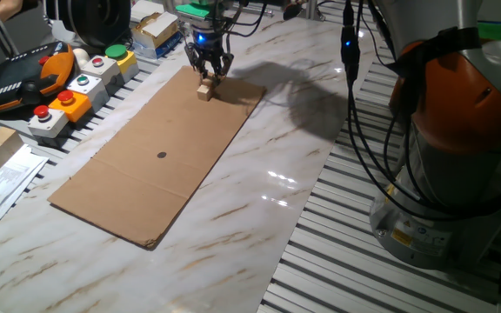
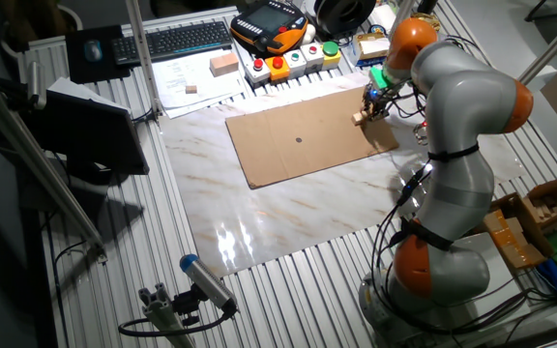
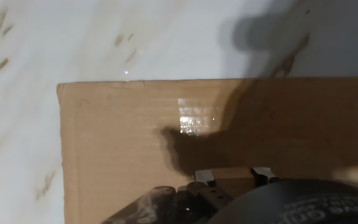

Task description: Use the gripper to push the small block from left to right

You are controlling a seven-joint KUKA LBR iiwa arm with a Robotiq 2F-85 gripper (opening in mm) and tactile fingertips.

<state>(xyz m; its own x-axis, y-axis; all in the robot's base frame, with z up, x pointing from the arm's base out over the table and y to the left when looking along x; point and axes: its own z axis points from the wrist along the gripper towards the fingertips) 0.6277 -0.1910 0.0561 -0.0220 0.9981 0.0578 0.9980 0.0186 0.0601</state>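
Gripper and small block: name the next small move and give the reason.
Probably a short upward move of the gripper, to lift the small block off the cardboard sheet. The gripper sits right over the block at the sheet's far end, its fingers reaching down to it, so contact is made. The fingers are closed on the block.

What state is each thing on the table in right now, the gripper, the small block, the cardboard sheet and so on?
gripper: low over the cardboard's far end, fingers right at the small block; shut on it.
small block: held in the gripper at the cardboard near its far edge.
cardboard sheet: lying flat on the marble table.
wrist light: glowing blue.
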